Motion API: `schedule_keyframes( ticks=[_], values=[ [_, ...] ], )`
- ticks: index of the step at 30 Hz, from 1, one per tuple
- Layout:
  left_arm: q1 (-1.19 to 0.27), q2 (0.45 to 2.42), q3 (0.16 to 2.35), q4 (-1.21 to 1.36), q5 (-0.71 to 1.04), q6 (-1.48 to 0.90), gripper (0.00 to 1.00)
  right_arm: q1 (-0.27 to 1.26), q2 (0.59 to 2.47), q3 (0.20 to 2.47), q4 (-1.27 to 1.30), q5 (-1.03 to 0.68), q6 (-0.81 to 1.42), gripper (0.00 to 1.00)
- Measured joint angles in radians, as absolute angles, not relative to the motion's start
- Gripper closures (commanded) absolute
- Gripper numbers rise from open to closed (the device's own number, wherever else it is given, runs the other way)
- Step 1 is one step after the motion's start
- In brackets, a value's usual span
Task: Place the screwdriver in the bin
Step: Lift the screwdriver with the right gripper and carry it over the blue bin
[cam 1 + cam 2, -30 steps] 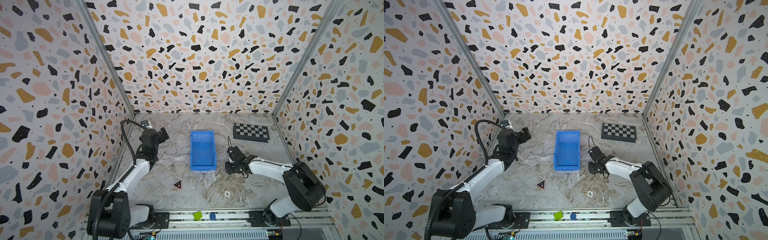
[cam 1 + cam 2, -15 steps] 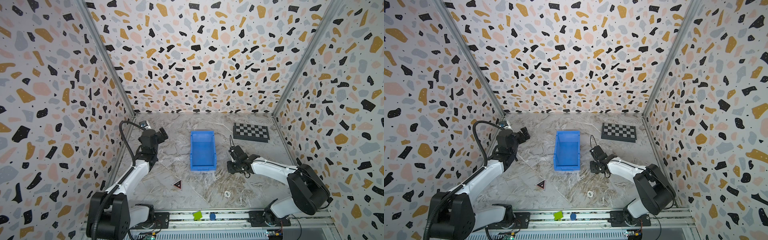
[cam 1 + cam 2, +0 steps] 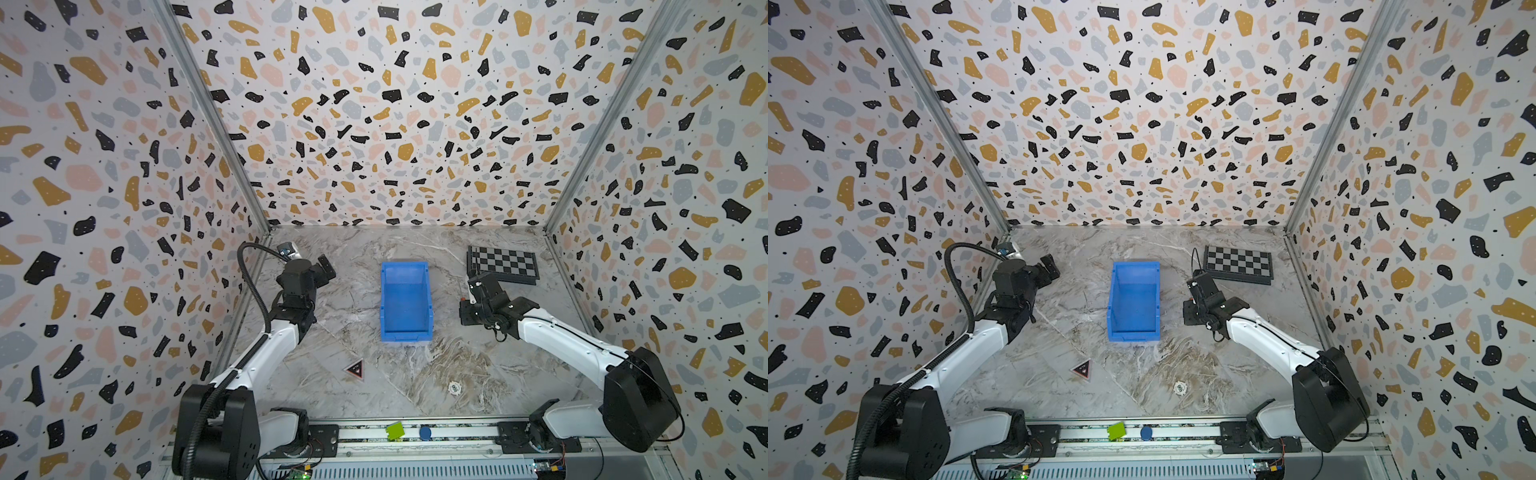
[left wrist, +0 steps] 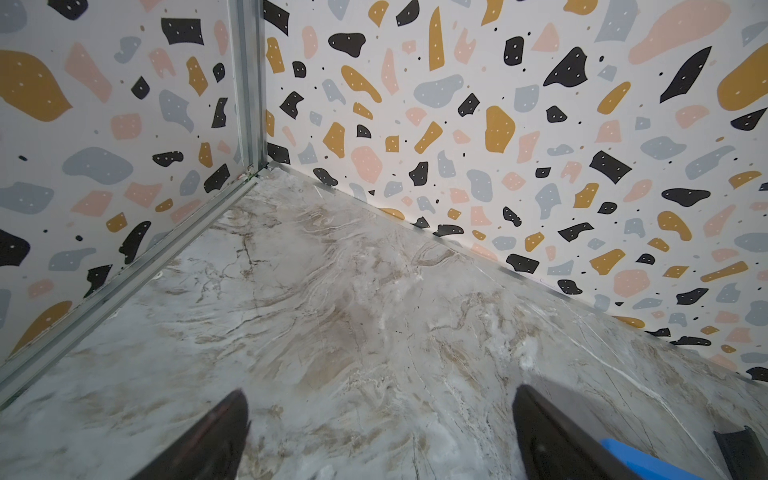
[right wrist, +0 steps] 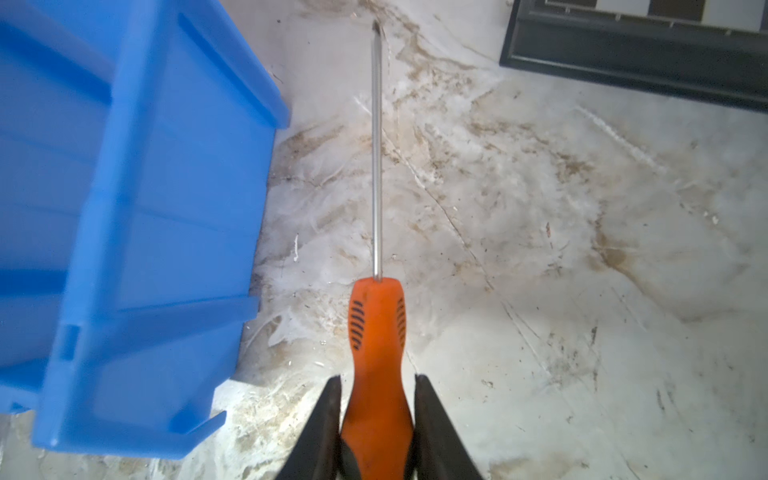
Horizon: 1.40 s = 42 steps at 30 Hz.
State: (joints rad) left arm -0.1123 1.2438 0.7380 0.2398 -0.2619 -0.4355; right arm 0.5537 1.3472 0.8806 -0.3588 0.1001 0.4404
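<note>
The screwdriver (image 5: 376,332) has an orange handle and a thin metal shaft. Its shaft points toward the back of the table, just right of the bin (image 5: 137,208). My right gripper (image 5: 377,380) is shut on the handle's rear part, with a finger on each side. In both top views the right gripper (image 3: 476,286) (image 3: 1198,282) sits low beside the blue bin (image 3: 404,266) (image 3: 1136,266), which holds nothing. My left gripper (image 4: 380,395) is open and holds nothing. It hovers over bare table near the back left corner (image 3: 326,266) (image 3: 1050,266).
A black-and-white chequered board (image 3: 505,264) (image 5: 644,45) lies at the back right, just beyond the screwdriver's tip. A small triangular marker (image 3: 355,369) and a round white disc (image 3: 455,388) lie on the marble table in front of the bin. Patterned walls enclose three sides.
My right gripper has closed the last bit onto the screwdriver handle and shifted toward the back of the table. The left arm has hardly moved.
</note>
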Motion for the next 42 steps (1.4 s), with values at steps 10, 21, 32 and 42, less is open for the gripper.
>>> schedule_keyframes(
  ticks=[10,21,32,42],
  values=[
    [-0.112,1.26,0.752,0.2,-0.244,-0.454,0.0,0.554,1.286,0.942,-0.398,0.097,0.402,0.74],
    [-0.112,1.261,0.77,0.187,-0.228,-0.465,0.0,0.663,1.339,1.103,-0.436,0.093,0.39,0.73],
    [-0.112,1.255,0.769,0.193,-0.223,-0.456,0.0,0.781,1.495,1.213,-0.441,0.109,0.384,0.73],
    [-0.112,1.259,0.792,0.186,-0.192,-0.456,0.0,0.869,1.647,1.28,-0.418,0.101,0.414,0.72]
  ],
)
